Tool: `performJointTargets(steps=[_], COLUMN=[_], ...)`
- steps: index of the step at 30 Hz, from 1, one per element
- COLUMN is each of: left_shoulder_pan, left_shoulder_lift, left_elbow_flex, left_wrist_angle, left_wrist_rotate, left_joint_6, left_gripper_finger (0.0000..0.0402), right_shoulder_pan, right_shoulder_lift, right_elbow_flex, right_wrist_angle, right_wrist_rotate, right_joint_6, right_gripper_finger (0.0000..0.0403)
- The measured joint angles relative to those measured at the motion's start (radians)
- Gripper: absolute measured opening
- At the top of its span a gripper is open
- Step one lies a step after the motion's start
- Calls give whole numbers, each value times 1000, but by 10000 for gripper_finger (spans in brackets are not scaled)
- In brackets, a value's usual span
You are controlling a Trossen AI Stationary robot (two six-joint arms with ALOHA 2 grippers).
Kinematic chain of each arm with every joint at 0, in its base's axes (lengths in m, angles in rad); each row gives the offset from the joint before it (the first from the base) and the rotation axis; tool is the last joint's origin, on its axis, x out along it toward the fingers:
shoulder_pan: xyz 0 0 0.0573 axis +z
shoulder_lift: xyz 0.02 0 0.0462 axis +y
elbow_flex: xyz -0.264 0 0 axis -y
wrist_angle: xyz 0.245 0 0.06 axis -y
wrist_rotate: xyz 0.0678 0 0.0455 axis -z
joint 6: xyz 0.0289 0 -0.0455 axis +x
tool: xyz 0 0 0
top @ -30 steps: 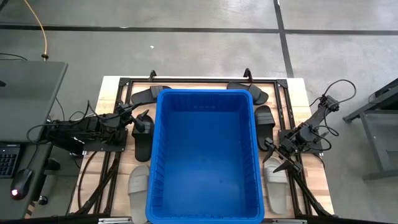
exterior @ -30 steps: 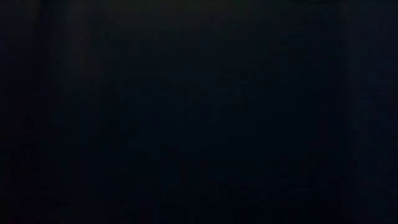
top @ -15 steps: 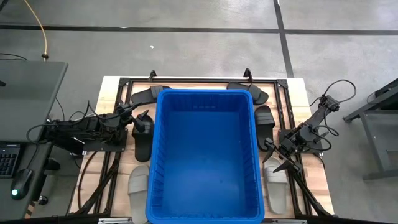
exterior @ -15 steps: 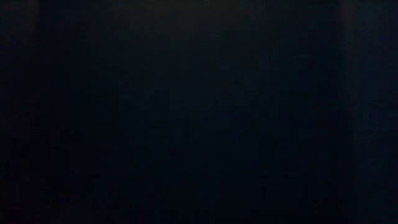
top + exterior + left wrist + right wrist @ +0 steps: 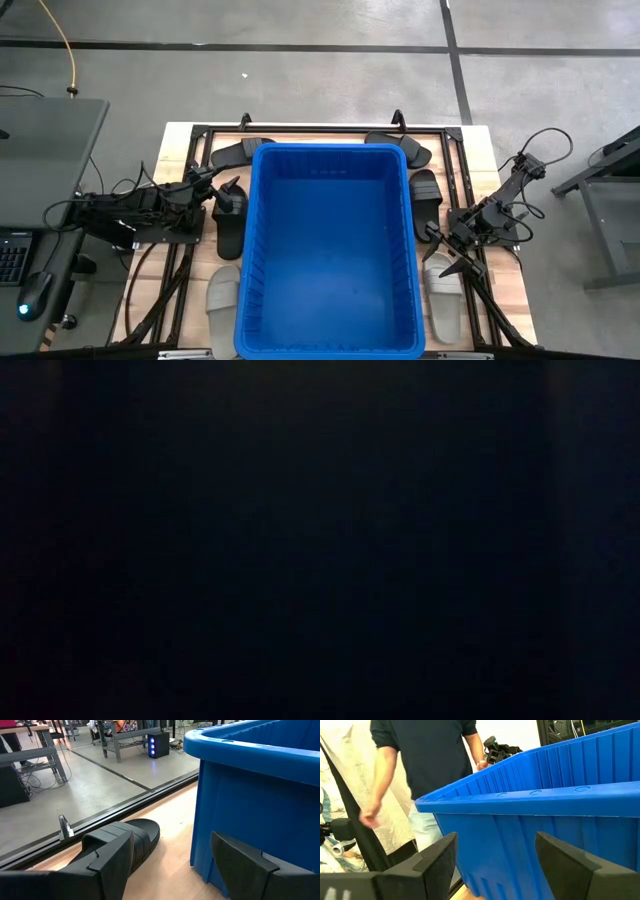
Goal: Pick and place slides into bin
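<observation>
The bright-blue bin (image 5: 330, 250) stands in the middle of the table with nothing in it. Around it lie the slides, soles on the wood: black ones at the far left (image 5: 240, 152), far right (image 5: 400, 148), right (image 5: 425, 188) and left (image 5: 230, 228), and light ones at the near left (image 5: 222, 300) and near right (image 5: 443, 295). My left gripper (image 5: 226, 188) hovers open by the bin's left wall, above the left black slide (image 5: 125, 840). My right gripper (image 5: 446, 262) stands open by the bin's right wall (image 5: 560, 825), over the near-right light slide. The low view is dark.
A black metal frame (image 5: 300, 130) runs round the table's edges and under both arms. A person (image 5: 420, 770) stands beyond the bin in the right wrist view. A desk with a keyboard (image 5: 12, 255) is off the table's left side.
</observation>
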Motion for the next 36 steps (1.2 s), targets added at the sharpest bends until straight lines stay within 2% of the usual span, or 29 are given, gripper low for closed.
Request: performJointTargets(steps=[6,10,15,17,19,24,28,33,36], left_shoulder_pan=[0,0,0,0,0,0,0,0,0], left_shoulder_lift=[0,0,-1,0,0,0,0,0,0], left_elbow_flex=[0,0,1,0,0,0,1,0,0], left_wrist_angle=[5,51,210,287,372,545,620,643,641], left_wrist_rotate=[10,106,201,244,257,296,304,304,329], left_joint_6=[-5,-93,-194,-283,-343,-352,-351,-351,-383], left_gripper_finger=[255,255,255,255,255,255,255,255,255], right_shoulder_pan=[0,0,0,0,-2,-3,-3,-3,-3], right_shoulder_lift=[0,0,0,0,0,-1,0,-1,-1], right_elbow_flex=[0,0,0,0,1,2,2,2,2], right_wrist_angle=[0,0,0,0,1,91,112,285,332], right_wrist_rotate=[0,0,0,6,27,182,303,477,530], right_joint_6=[0,0,0,-4,-65,-241,-289,-64,110], right_gripper_finger=[256,256,256,256,256,256,256,256,256])
